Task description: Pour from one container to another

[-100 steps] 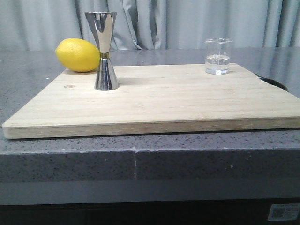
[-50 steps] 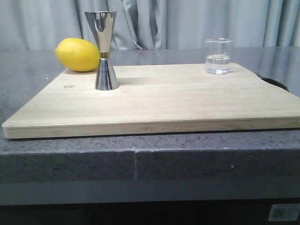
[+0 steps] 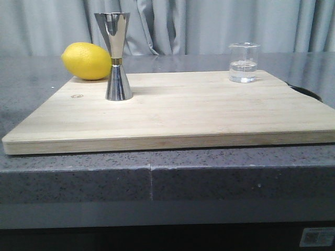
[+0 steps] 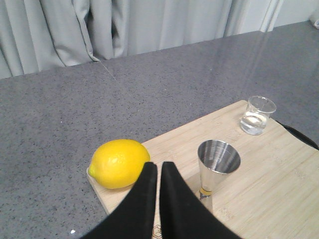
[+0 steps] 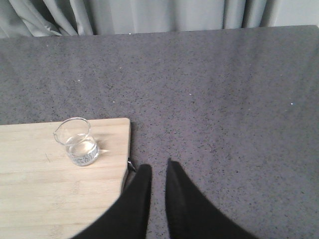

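- Beaker (image 3: 244, 63) stands upright on the wooden board (image 3: 183, 112) at its 1 o'clock corner, holding some clear liquid.
- Jigger (image 3: 117, 56) stands at 11 o'clock, just beside a lemon (image 3: 86, 61).
- Left gripper (image 4: 159, 168) and right gripper (image 5: 158, 172): fingers nearly together, grasping nothing.

Jigger (image 3: 116, 56) left, beaker (image 3: 244, 63) right

No visible change among jigger (image 3: 115, 56), beaker (image 3: 244, 63) and lemon (image 3: 86, 61).
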### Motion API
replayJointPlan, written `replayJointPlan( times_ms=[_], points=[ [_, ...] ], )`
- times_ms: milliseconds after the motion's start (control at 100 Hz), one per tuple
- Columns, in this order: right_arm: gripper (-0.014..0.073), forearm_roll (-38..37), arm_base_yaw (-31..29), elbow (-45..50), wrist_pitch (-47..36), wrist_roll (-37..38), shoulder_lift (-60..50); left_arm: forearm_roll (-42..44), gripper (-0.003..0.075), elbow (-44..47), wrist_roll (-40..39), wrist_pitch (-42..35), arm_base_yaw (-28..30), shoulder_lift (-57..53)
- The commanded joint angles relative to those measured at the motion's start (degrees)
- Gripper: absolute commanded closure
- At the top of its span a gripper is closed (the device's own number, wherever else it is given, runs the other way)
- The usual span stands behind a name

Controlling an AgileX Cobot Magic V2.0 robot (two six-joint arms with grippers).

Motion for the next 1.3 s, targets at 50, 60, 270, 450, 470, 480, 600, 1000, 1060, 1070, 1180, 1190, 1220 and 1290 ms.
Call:
replayJointPlan(
  times_ms=[50, 60, 270, 450, 470, 480, 600, 1000, 1060, 1070, 1180, 1190, 1220, 1290],
  points=[
    [0.0302, 0.78, -0.14, -1.94, -4.05, -0.55, -0.13, -4.6, 0.0737, -1.52, 0.87, -0.28, 0.07, -0.61],
    [0.0291, 0.78, -0.14, -1.94, -4.22, -0.55, -0.13, -4.69, 0.0737, -1.52, 0.87, -0.28, 0.07, -0.61],
    [0.0011, 0.78, -0.14, -1.94, -7.14, -0.55, -0.13, -7.6, 0.0615, -1.52, 0.87, 0.32, 0.07, -0.61],
    [-0.0006, 0.78, -0.14, -1.94, -7.38, -0.55, -0.13, -10.94, 0.0287, -1.52, 0.87, 0.32, 0.07, -0.61],
    [-0.0006, 0.78, -0.14, -1.94, -7.38, -0.55, -0.13, -11.11, 0.0245, -1.52, 0.87, 0.18, 0.07, -0.61],
    [-0.0006, 0.78, -0.14, -1.94, -7.38, -0.55, -0.13, -11.25, 0.0218, -1.52, 0.87, 0.01, 0.07, -0.61],
    [-0.0006, 0.78, -0.14, -1.94, -7.51, -0.55, -0.13, -11.25, 0.0059, -1.52, 0.87, -1.62, 0.07, -0.61],
    [-0.0006, 1.39, -0.14, -1.94, -6.67, -0.55, 3.91, -15.58, 0.0052, -1.38, 9.27, -1.04, 0.07, 0.52],
    [-0.0006, 1.63, -0.14, -1.94, -6.57, -0.55, 4.54, -15.86, 0.0056, -1.13, 12.32, 0.5, 0.07, 1.56],
    [-0.0006, 1.63, -0.14, -1.94, -6.57, -0.55, 4.54, -15.99, 0.0056, -0.99, 12.69, 0.71, 0.07, 1.7],
    [-0.0006, 1.63, -0.14, -1.94, -6.67, -0.87, 4.94, -20.8, 0.0057, 1.71, 21.52, 2.96, 0.07, 4.12],
    [-0.0006, 1.63, -0.14, -1.89, -6.67, -1.02, 5.07, -20.8, 0.0057, 1.71, 21.52, 3.15, 0.07, 4.27],
    [-0.0006, 1.63, -0.14, -1.8, -6.67, -1.73, 5.07, -22.81, 0.0057, 2.89, 24.82, 3.77, 0.07, 4.99],
    [-0.0006, 1.63, -0.14, -1.25, -7.42, -2.72, 5.07, -27.08, 0.0057, 5.35, 31.97, 6.34, 0.07, 6.91]
  ],
)
